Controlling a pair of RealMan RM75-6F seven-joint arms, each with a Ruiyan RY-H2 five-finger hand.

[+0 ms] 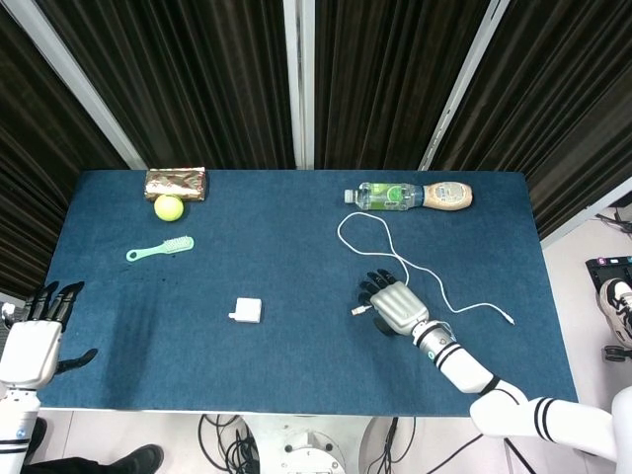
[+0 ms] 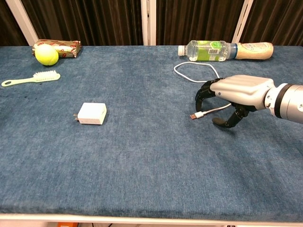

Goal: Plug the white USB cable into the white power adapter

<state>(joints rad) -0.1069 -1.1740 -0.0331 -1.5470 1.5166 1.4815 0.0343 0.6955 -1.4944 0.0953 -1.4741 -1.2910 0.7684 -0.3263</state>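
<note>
The white power adapter [image 1: 247, 310] [image 2: 92, 113] lies flat left of the table's middle. The white USB cable [image 1: 340, 233] [image 2: 175, 71] loops across the right half, its plug [image 1: 359, 310] [image 2: 195, 115] pointing left toward the adapter. My right hand [image 1: 391, 305] [image 2: 233, 95] arches over the cable just behind the plug. Its fingers curve down on the far side and its thumb on the near side, not closed on the cable. My left hand [image 1: 35, 336] hangs off the table's left edge with fingers spread, holding nothing.
A clear water bottle [image 1: 390, 196] [image 2: 208, 49] and a beige bottle [image 1: 449, 195] [image 2: 255, 49] lie at the back right. At the back left are a tennis ball [image 1: 169, 207] [image 2: 46, 54], a foil packet [image 1: 176, 182] [image 2: 61, 46] and a green brush [image 1: 160, 249] [image 2: 33, 78].
</note>
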